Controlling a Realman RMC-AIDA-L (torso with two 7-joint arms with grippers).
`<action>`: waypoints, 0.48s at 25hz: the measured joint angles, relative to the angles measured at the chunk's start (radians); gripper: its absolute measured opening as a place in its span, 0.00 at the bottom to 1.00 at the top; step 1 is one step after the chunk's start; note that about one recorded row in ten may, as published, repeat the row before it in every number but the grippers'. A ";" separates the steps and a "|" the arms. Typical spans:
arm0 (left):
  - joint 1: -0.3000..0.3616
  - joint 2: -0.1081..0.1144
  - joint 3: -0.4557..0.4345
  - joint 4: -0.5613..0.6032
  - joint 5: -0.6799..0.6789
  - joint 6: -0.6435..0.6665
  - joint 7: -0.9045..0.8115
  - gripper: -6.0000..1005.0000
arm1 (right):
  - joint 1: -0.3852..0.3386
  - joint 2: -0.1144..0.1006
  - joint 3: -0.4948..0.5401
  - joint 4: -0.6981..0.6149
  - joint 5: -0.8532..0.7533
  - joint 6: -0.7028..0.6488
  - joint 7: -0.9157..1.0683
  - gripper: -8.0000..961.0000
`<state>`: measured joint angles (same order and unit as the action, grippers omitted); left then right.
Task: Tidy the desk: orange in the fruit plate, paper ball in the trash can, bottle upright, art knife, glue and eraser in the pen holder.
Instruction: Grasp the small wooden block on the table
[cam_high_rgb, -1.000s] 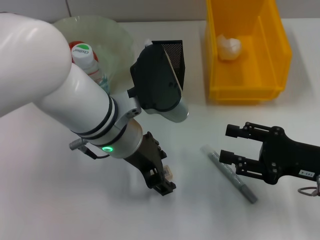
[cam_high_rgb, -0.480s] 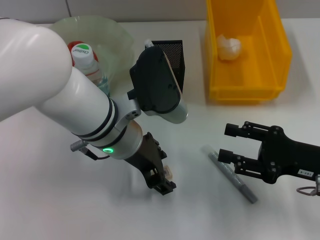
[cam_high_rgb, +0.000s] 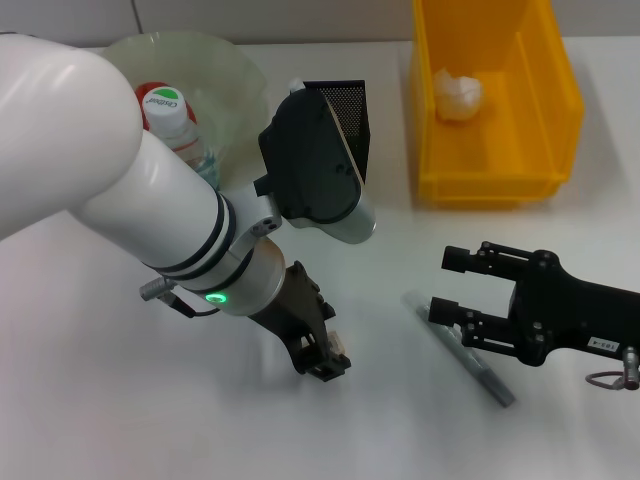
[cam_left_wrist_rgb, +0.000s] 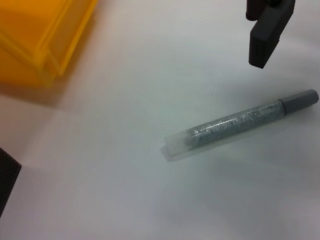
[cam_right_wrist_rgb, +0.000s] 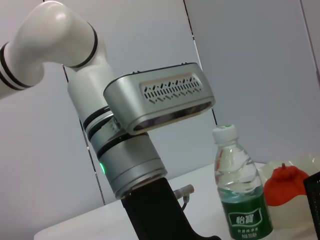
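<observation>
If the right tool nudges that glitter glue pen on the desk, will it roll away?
Probably. The glue pen looks like a slim round tube lying flat on the smooth desk, so a sideways nudge would likely roll it. It seems rigid and light; the open right tool should grip across it.

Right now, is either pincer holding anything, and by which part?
The left pincer is down on the eraser, fingers open, not gripping it. The right pincer is open and holds nothing, beside the glue pen.

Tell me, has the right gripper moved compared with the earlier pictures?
Yes. In the head view the right gripper has shifted slightly toward the robot's left, closer to the grey pen, which lies unmoved on the desk.
</observation>
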<state>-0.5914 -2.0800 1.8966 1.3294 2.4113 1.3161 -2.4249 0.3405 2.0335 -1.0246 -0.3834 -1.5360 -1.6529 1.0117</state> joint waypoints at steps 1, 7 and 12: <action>0.000 0.000 0.000 0.000 0.001 -0.001 0.000 0.69 | 0.000 0.000 0.000 0.000 0.000 0.000 0.000 0.69; -0.006 0.000 -0.007 -0.001 0.003 0.004 -0.003 0.59 | 0.000 0.001 0.000 -0.007 0.002 0.001 0.002 0.69; -0.007 0.000 -0.008 0.001 0.005 0.009 -0.001 0.58 | -0.001 0.002 0.003 -0.012 0.004 0.002 0.004 0.69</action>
<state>-0.5983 -2.0801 1.8885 1.3308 2.4160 1.3254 -2.4259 0.3399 2.0351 -1.0216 -0.3953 -1.5318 -1.6509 1.0154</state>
